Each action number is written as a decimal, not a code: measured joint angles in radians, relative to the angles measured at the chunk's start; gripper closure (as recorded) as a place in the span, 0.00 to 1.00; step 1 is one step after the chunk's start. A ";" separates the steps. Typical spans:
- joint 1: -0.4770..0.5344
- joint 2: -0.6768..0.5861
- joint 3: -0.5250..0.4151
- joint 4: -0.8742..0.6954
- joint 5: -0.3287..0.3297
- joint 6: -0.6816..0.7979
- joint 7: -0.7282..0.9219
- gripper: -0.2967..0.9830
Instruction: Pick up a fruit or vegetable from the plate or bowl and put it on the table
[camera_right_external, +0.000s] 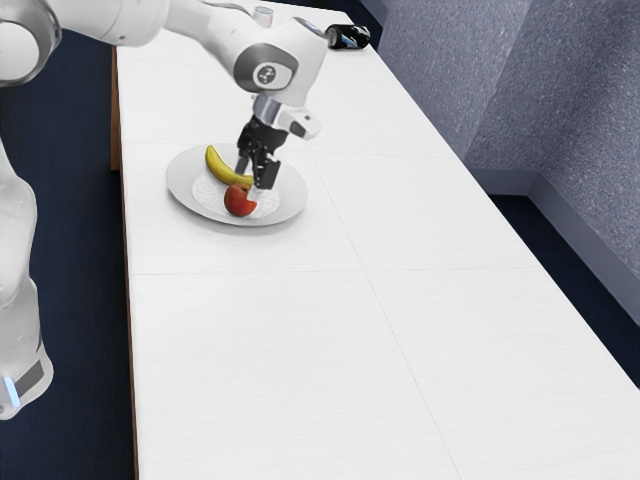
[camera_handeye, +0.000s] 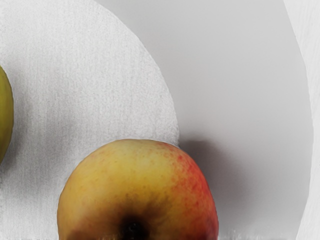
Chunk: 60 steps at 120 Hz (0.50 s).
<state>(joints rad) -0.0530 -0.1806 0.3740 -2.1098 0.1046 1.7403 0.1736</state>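
— Please, how does the plate (camera_right_external: 180, 187) look?
— Its rim is smooth; its centre looks rough, like a cloth.
— And the table (camera_right_external: 250, 350)?
— It resembles matt white wood, with fine grain. The apple (camera_handeye: 135, 170) has smooth skin, the wall (camera_right_external: 440, 80) seems rough, the arm (camera_right_external: 300, 50) resembles smooth plastic.

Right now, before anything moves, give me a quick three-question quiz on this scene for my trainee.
1. Name the two fruits on the plate.
2. True or false: the gripper is above the plate.
3. Fill in the blank: in the wrist view, the fruit with a dark hollow in it is the ____.

Key: 1. banana and apple; 2. true; 3. apple.
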 joint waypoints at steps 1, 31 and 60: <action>0.000 0.000 0.002 0.000 0.000 0.000 0.000 0.23; 0.001 0.027 0.014 -0.007 0.000 0.003 -0.001 0.23; 0.001 0.042 0.031 -0.021 0.000 0.009 -0.001 0.23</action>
<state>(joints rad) -0.0517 -0.1388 0.4047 -2.1311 0.1047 1.7494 0.1730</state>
